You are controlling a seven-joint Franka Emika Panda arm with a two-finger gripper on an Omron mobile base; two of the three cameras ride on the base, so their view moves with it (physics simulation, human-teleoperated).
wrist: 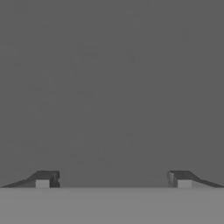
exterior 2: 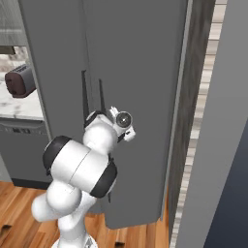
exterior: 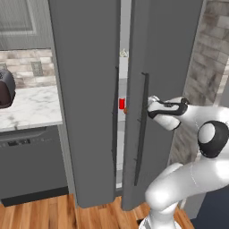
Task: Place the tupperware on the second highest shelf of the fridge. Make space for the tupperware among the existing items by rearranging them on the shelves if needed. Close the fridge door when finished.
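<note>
Two dark finger tips (wrist: 42, 178) stand far apart in the hand view, with nothing between them: the pincer (wrist: 113, 179) is spread wide and holds nothing, facing a flat dark grey surface close ahead. In the left base view the hand (exterior: 154, 106) sits at the bar handle (exterior: 142, 129) of the fridge door (exterior: 163, 80), which stands slightly ajar. Through the narrow gap of the fridge (exterior: 85, 89), a small red can (exterior: 121, 103) shows inside. A toaster (exterior: 6, 88) rests on the counter (exterior: 31, 107) at the left edge. I cannot tell where the tupperware is.

narrow gap btw fridge doors (exterior: 121, 80)
</note>
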